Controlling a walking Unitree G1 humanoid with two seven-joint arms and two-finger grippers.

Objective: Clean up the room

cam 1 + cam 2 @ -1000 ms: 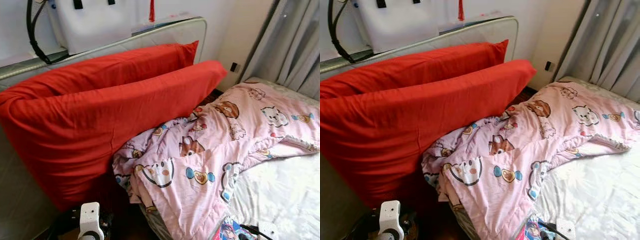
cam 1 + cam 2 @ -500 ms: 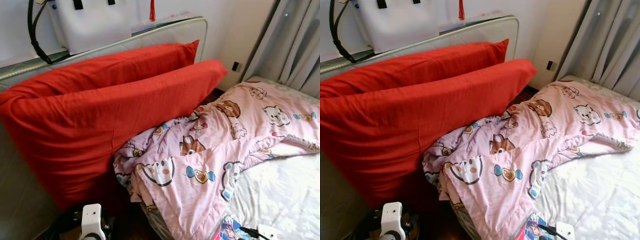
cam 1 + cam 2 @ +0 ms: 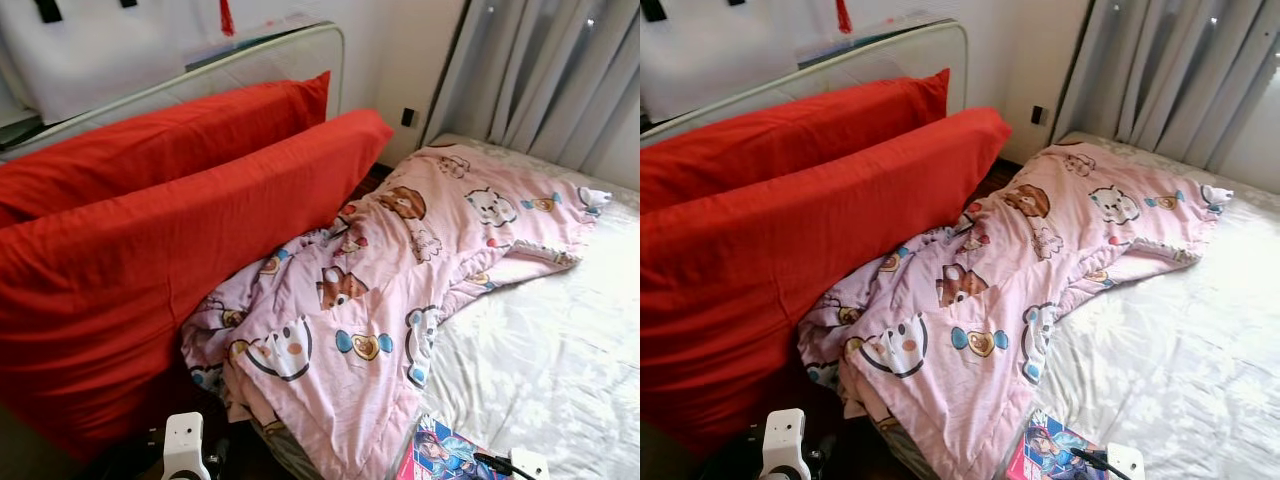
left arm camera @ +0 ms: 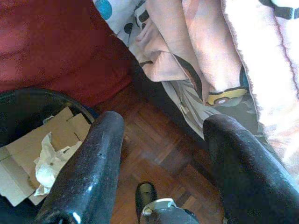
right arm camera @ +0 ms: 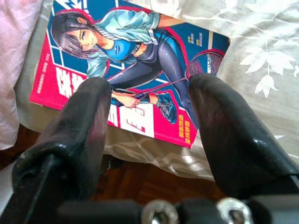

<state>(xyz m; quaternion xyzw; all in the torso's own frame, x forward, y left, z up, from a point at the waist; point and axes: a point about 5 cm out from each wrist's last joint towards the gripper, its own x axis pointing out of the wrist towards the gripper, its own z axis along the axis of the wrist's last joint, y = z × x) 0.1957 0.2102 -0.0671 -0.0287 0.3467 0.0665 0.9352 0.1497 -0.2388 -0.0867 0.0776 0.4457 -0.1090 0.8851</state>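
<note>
The magazine (image 5: 135,79), a bright comic-style cover in red and blue, lies at the near edge of the bed, at about 5 o'clock in the head views, its corner hanging a little over the mattress side. The right gripper (image 5: 149,135) hangs just before it, its two black fingers spread wide with the cover showing between them and nothing in their hold; I judge the magazine to be the next thing to tidy away, and the grip is not yet made.

What has changed is the view more than the room. Against the pictures of a second and half a second ago, the whole scene has slid toward 9 o'clock: the camera has turned to the robot's right, so more of the white sheet (image 3: 560,330) and grey curtain (image 3: 540,80) shows, and more of the magazine has come into sight at the lower edge. The things themselves lie as they did.

Outward from the magazine, the pink quilt (image 3: 400,270) with cartoon animals lies rumpled, running from 6 o'clock up to 2 o'clock across the bed. One large red cushion (image 3: 150,250), folded over, leans against the headboard from 9 to 12 o'clock.

The left gripper (image 4: 161,158) hangs idle over the wooden floor (image 4: 159,154) beside the bed, fingers wide apart and empty, near a black bin (image 4: 28,100) holding cardboard and crumpled paper
</note>
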